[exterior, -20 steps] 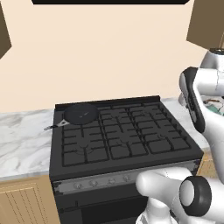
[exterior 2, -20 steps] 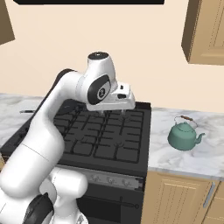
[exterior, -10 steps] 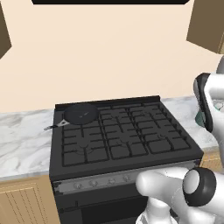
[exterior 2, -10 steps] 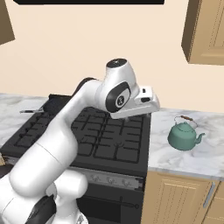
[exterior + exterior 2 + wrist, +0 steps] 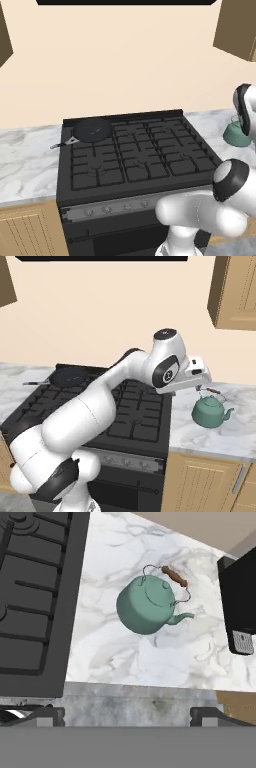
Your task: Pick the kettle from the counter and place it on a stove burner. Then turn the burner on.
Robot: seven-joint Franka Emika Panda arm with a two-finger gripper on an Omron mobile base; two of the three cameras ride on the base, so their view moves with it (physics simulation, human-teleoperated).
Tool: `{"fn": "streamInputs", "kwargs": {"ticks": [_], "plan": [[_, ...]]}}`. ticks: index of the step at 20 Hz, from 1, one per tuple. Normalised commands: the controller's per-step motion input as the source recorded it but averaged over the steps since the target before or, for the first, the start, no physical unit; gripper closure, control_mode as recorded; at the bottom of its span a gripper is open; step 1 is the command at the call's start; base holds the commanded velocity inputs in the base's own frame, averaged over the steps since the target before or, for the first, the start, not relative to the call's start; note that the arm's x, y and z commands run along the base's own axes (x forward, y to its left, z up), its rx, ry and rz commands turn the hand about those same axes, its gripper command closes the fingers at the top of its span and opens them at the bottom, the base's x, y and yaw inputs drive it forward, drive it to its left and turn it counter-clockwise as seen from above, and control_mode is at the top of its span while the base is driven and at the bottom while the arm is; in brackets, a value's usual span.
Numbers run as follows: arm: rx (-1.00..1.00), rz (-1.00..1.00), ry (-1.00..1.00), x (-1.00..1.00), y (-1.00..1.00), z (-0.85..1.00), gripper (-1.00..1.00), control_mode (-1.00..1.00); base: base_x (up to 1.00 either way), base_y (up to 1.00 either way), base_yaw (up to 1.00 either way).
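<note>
tool point(image 5: 128, 714) open, above kettle point(image 5: 146, 605)

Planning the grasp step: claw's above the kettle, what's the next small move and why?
Probably lower the claw straight down toward the kettle, aiming at its handle. The claw is open and above it, not touching, and the kettle sits on the counter right of the stove, so descent comes before closing.

The white arm rises from the base at seven o'clock in the right base view, bends at a dark elbow joint and reaches toward three o'clock. Its gripper point(image 5: 199, 387) points downward, jaws spread wide, holding nothing, fingertips point(image 5: 47, 713) far apart.
</note>
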Motion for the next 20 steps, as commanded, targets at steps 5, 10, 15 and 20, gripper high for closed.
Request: {"fn": "streamInputs", "kwargs": {"ticks": [5, 10, 15, 20], "plan": [[0.0, 0.04, 0.05, 0.6, -0.54, -0.11, -1.0, -1.0, 0.0, 0.0, 0.0], [0.0, 0.15, 0.07, 0.54, -0.48, -0.16, -1.0, -1.0, 0.0, 0.0, 0.0], [0.0, 0.29, 0.11, 0.42, -0.34, -0.37, -1.0, -1.0, 0.0, 0.0, 0.0], [-0.02, 0.15, 0.17, 0.26, -0.08, -0.39, -1.0, -1.0, 0.0, 0.0, 0.0]]}}
